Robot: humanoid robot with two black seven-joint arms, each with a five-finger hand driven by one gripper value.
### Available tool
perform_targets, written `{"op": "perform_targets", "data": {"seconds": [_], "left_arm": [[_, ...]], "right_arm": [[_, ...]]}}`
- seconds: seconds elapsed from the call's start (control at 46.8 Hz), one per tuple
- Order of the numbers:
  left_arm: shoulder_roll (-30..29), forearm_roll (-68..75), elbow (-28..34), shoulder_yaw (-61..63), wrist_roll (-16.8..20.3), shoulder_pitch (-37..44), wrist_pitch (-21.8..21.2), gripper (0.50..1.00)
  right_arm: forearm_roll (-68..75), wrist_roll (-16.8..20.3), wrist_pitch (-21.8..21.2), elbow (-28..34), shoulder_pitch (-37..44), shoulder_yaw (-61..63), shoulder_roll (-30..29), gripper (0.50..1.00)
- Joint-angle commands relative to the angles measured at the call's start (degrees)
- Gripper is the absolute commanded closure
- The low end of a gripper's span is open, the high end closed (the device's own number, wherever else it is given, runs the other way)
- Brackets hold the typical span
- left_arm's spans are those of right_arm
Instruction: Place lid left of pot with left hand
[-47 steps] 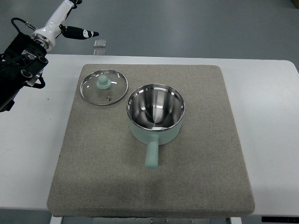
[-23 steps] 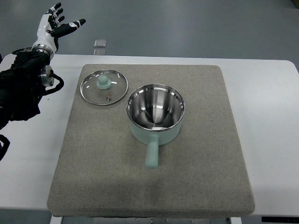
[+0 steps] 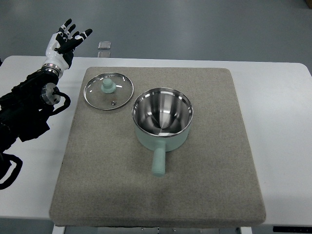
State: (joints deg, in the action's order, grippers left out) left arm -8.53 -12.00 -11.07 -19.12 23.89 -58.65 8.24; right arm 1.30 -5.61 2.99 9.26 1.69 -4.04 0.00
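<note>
A glass lid (image 3: 108, 91) with a steel rim and a mint-green knob lies flat on the grey mat (image 3: 209, 175), up and to the left of the pot. The mint-green pot (image 3: 162, 118) has a shiny steel inside and stands uncovered mid-mat, its handle pointing toward the near edge. My left hand (image 3: 67, 39) is raised past the table's far left corner, fingers spread, holding nothing. It is well clear of the lid, up and to the left of it. Its black-covered arm runs along the left edge. The right arm does not show.
The mat lies on a white table (image 3: 282, 126). A small clear block (image 3: 104, 46) sits on the floor just beyond the table's far edge, near the hand.
The left hand has turned from pointing sideways to fingers spread upward, and moved slightly right. The arm has shifted down along the left edge. Lid and pot have not moved.
</note>
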Motion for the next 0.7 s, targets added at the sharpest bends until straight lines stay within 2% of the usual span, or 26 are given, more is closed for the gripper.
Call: {"op": "perform_targets", "data": {"seconds": [0.0,0.684], "left_arm": [[0.0,0.31,-0.01,0.04,0.01,0.03,0.03,0.506],[0.0,0.66,-0.01,0.13,0.01,-0.59,-0.24,0.506]], "right_arm": [[0.02,-0.01,0.0,0.05,-0.02,0.0,0.0,0.576],[0.02,-0.01,0.0,-0.03,-0.02,0.09,0.0,0.576]]}}
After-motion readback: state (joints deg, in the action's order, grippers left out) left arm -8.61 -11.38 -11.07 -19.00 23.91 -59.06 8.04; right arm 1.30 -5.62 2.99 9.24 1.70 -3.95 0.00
